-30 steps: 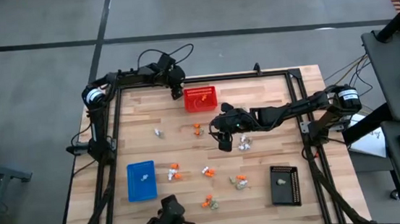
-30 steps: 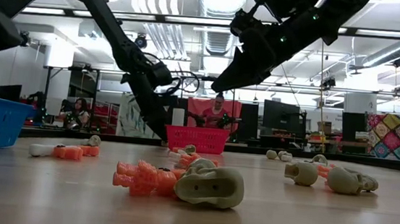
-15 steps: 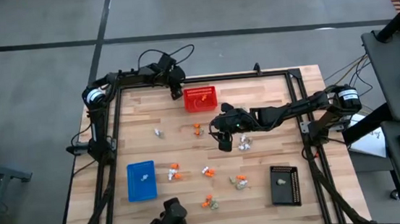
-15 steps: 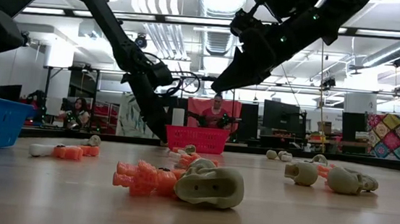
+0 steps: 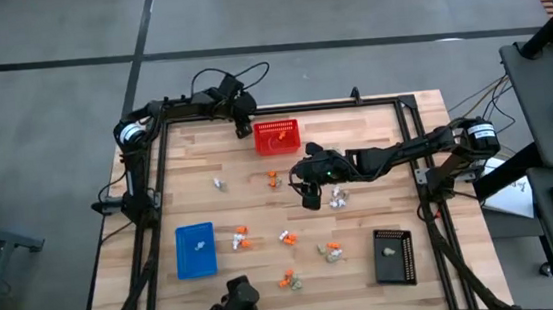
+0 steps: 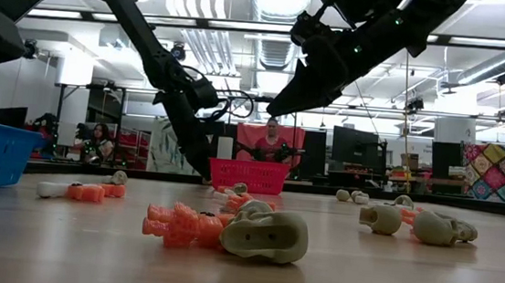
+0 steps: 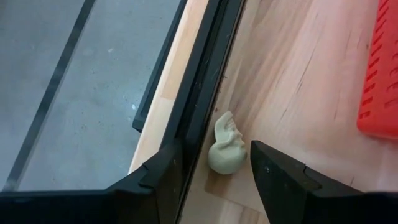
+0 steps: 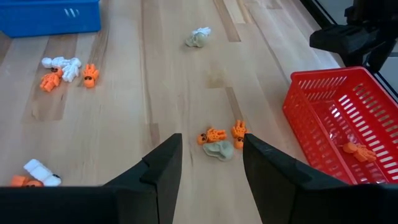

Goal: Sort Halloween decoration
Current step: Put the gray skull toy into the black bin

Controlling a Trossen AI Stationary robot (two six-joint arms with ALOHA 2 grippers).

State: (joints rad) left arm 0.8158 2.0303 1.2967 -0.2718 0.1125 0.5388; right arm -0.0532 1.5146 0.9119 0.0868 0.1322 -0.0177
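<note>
Looking from the near edge of the table (image 5: 385,135) back: an orange and beige clump of trinkets (image 5: 289,282) sits closest, the same pair that fills the front of the low view (image 6: 226,230). Next row has the two trays. The blue tray (image 5: 196,251) on the left has one pale piece (image 5: 201,247) in it, and the black tray (image 5: 394,255) on the right has one beige piece (image 5: 388,253) inside. Between them are more loose bits, orange and white ones (image 5: 240,240) near the blue tray, another orange one (image 5: 287,238), and an orange/beige pair (image 5: 331,251). Mid-table, the right gripper (image 5: 310,196) hangs above the wood with its fingers apart and nothing between them; its wrist cam looks down on a beige skull and orange figures (image 8: 219,141), and some white pieces (image 5: 338,199) lie just beside it. Farther back a lone pale piece (image 5: 220,184) lies off to the left. At the far edge, the red basket (image 5: 277,136) holds an orange figure (image 8: 359,151). The left gripper (image 5: 243,118) is at the far rail next to the basket, fingers apart, straddling a beige skull (image 7: 226,151) lying against the black frame (image 7: 202,93) without pinching it.
</note>
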